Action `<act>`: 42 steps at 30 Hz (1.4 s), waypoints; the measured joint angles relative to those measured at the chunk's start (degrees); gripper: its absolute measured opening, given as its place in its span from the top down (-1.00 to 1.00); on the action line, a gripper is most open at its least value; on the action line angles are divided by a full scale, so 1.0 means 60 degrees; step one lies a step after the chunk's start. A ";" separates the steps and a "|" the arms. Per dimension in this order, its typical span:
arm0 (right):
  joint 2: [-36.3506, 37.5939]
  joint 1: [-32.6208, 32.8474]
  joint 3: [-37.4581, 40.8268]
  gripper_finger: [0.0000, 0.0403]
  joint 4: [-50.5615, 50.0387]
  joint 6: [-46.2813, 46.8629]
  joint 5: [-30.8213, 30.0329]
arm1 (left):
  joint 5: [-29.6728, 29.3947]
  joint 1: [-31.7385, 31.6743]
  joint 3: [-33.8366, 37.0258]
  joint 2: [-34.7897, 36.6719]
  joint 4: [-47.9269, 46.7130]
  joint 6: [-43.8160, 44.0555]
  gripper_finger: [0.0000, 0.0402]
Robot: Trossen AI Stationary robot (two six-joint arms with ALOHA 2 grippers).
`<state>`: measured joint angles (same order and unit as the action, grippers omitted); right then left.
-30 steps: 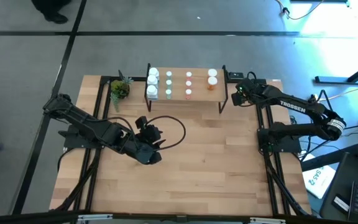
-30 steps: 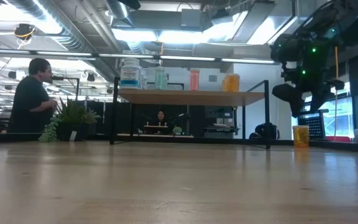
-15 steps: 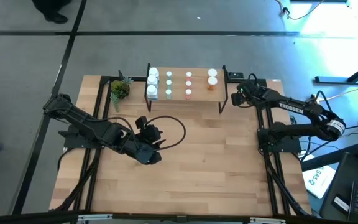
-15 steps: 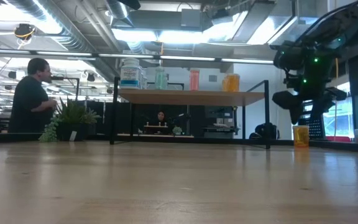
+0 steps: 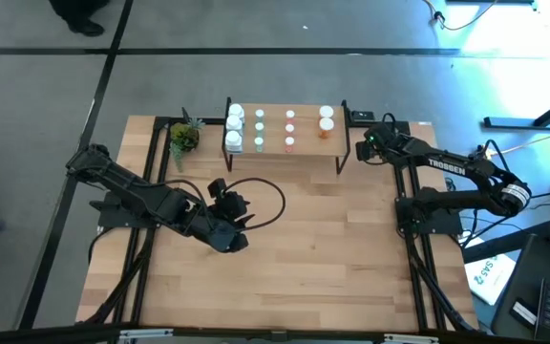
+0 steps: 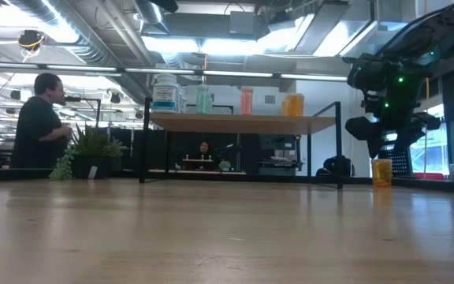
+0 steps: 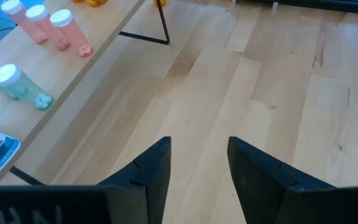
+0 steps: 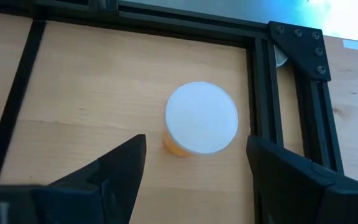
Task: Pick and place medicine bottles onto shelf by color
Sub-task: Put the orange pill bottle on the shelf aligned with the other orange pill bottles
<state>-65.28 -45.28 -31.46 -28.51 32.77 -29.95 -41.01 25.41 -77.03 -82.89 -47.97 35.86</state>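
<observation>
High view: shelf (image 5: 285, 143) sits at upper centre of the surface (image 5: 304, 248). Bottles stand on it in columns: white (image 5: 235, 126) at left, then pale green (image 5: 260, 129), pink (image 5: 289, 129), orange (image 5: 327, 119) at right. Potted plant (image 5: 184, 137) just left of the shelf. Left hand (image 5: 229, 239) hovers at centre left. Right hand (image 5: 369, 143) is at upper right, just beside the shelf's right end.

Low view: right hand (image 6: 385, 146) hangs at right of frame, above a lone orange bottle (image 6: 381, 172) standing on the surface. A person (image 6: 42, 122) stands at far left behind the plant (image 6: 89, 154).

Left wrist view: left hand (image 7: 197, 171) open, nothing between its fingers; pink bottles (image 7: 48, 28) at upper left.

Right wrist view: right hand (image 8: 194, 168) open wide, fingers either side of the orange bottle (image 8: 201, 119) but apart from it.
</observation>
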 joint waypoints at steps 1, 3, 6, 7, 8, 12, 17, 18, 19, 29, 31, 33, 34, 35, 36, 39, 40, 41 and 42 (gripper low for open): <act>-0.0033 0.0000 0.0000 -0.39 0.0003 0.0000 0.0000 | 0.0000 0.0000 0.0000 0.0000 0.0000 -0.0001 0.25; -0.0140 0.0000 0.0000 -0.39 0.0003 0.0019 -0.0030 | 0.0000 0.0000 0.0000 0.0000 0.0000 -0.0001 0.25; -0.0410 0.0000 0.0000 -0.39 0.0027 0.0209 -0.0073 | 0.0000 0.0000 0.0000 0.0000 0.0000 -0.0004 0.25; -0.0517 0.0000 0.0000 -0.39 0.0075 0.0184 -0.0075 | 0.0000 0.0000 0.0000 -0.0004 0.0000 -0.0004 0.25; -0.0617 0.0000 0.0000 -0.39 0.0181 0.0070 -0.0080 | 0.0000 0.0000 0.0000 0.0000 0.0000 -0.0004 0.25; -0.0970 0.0000 0.0000 -0.39 0.0724 -0.0044 -0.0098 | 0.0000 0.0000 0.0000 -0.0004 -0.0002 -0.0004 0.25; -0.1242 0.0000 0.0000 -0.39 0.0838 -0.0021 -0.0468 | 0.0004 0.0000 0.0003 -0.0004 -0.0004 -0.0004 0.25; -0.1277 0.0000 0.0000 -0.39 0.0838 -0.0026 -0.0510 | 0.0001 0.0000 0.0000 -0.0004 -0.0004 -0.0004 0.25; -0.1311 0.0000 0.0000 -0.39 0.0845 -0.0033 -0.0510 | 0.0001 0.0000 0.0000 -0.0004 -0.0001 -0.0004 0.25; -0.1387 0.0000 0.0000 -0.39 0.1061 -0.0055 -0.0667 | 0.0003 0.0000 0.0003 -0.0004 -0.0004 -0.0077 0.25; -0.1387 0.0000 0.0000 -0.39 0.1071 -0.0055 -0.0667 | 0.0001 0.0000 0.0002 -0.0004 -0.0004 -0.0077 0.25; -0.1387 0.0000 0.0000 -0.39 0.1076 -0.0055 -0.0667 | 0.0004 0.0000 0.0001 -0.0004 -0.0004 -0.0077 0.25; -0.1387 0.0000 0.0000 -0.39 0.1088 -0.0055 -0.0667 | 0.0004 0.0000 0.0004 -0.0004 -0.0001 -0.0077 0.25; -0.1387 0.0000 0.0000 -0.39 0.1089 -0.0055 -0.0667 | 0.0004 0.0000 0.0003 -0.0004 -0.0004 -0.0077 0.25; -0.1387 0.0000 0.0000 -0.39 0.1089 -0.0053 -0.0667 | 0.0004 0.0000 0.0004 -0.0004 -0.0004 -0.0077 0.25; -0.1387 0.0000 0.0000 -0.34 0.1089 -0.0050 -0.0667 | 0.0004 0.0000 0.0003 -0.0004 -0.0002 -0.0077 0.25; -0.1387 0.0000 0.0000 -0.31 0.1095 -0.0034 -0.0667 | 0.0004 0.0000 0.0001 -0.0004 -0.0004 -0.0077 0.25; -0.1387 0.0000 0.0000 -0.28 0.1117 -0.0007 -0.0670 | 0.0004 0.0000 0.0000 -0.0004 -0.0001 -0.0077 0.25; -0.1388 0.0000 0.0000 -0.24 0.1142 0.0000 -0.0679 | 0.0004 0.0000 0.0001 -0.0004 -0.0003 -0.0077 0.25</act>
<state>-73.61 -45.28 -31.46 -21.66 32.77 -34.03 -40.99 25.41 -77.03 -82.91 -47.98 35.40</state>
